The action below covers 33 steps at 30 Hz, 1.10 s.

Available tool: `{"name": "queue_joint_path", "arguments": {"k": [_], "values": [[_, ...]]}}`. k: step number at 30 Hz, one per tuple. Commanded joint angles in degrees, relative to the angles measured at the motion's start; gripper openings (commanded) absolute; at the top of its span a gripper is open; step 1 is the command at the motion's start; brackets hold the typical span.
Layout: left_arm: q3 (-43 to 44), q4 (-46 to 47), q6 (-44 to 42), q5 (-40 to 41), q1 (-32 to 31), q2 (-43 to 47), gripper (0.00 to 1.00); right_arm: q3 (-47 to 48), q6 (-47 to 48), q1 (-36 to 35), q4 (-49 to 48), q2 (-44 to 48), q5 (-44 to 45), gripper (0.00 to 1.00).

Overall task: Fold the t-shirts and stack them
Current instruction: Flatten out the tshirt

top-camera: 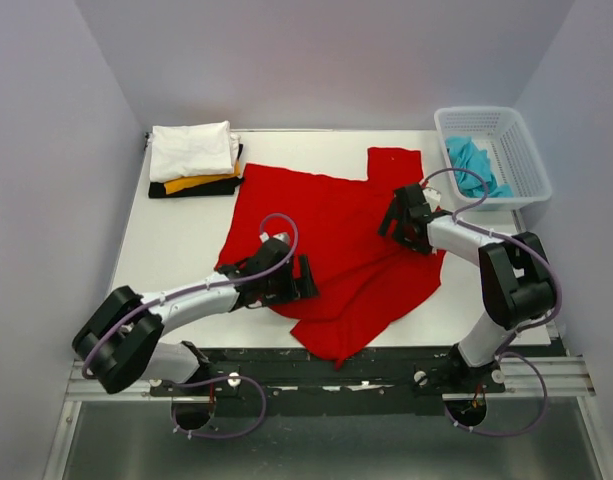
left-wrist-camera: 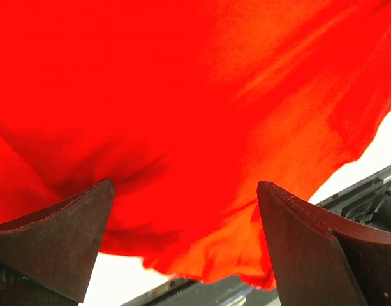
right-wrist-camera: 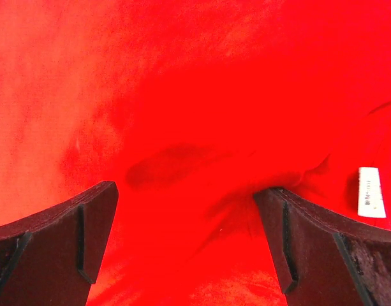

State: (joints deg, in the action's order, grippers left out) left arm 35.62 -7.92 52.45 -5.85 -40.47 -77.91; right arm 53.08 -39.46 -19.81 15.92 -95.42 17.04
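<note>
The bright red t-shirt lies spread and rumpled across the middle of the table, a sleeve reaching the near edge. My left gripper is open low over its near-left part. The left wrist view shows both fingers wide apart over the red cloth near its edge. My right gripper is open on the shirt's right side. The right wrist view shows red cloth filling the gap between the fingers, with a white label at the right. The turquoise t-shirt lies in the basket.
A stack of folded shirts sits at the back left: white on top, yellow-orange and black beneath. The white lattice basket stands at the back right. Bare table shows left of the red shirt.
</note>
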Motion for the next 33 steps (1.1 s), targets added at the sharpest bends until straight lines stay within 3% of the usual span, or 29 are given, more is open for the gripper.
{"name": "queue_joint_path", "arguments": {"k": [1, 9, 15, 18, 22, 28, 33], "values": [[-4.4, -13.5, 8.5, 10.6, -5.6, 7.6, 0.99, 3.2, 3.7, 4.2, 5.3, -5.1, 4.9, 1.00], [-1.6, -26.1, 9.0, 24.5, -3.9, 16.4, 0.99, 2.9, 7.6, 4.4, 3.5, 0.4, 0.4, 1.00], [4.7, -35.4, 8.8, 31.8, 1.7, 20.0, 0.99, 2.1, 8.3, 4.5, 5.0, 8.4, 1.2, 1.00], [6.6, -26.9, 1.9, 25.8, 5.8, 20.2, 0.99, 0.4, 9.5, 4.3, 3.9, 11.8, -3.9, 1.00], [7.0, -14.0, -3.3, 13.9, 6.2, 15.2, 0.99, -4.2, 9.0, 1.8, 0.9, 16.1, -12.0, 1.00], [11.5, -14.0, -3.7, 13.8, 6.3, 1.0, 0.98, -8.2, 4.4, -9.4, 1.6, 18.6, -12.9, 1.00], [9.4, -12.5, -2.3, 11.8, 7.7, -3.9, 0.98, -11.6, -1.1, -10.2, -0.7, 16.5, -9.4, 1.00]]}}
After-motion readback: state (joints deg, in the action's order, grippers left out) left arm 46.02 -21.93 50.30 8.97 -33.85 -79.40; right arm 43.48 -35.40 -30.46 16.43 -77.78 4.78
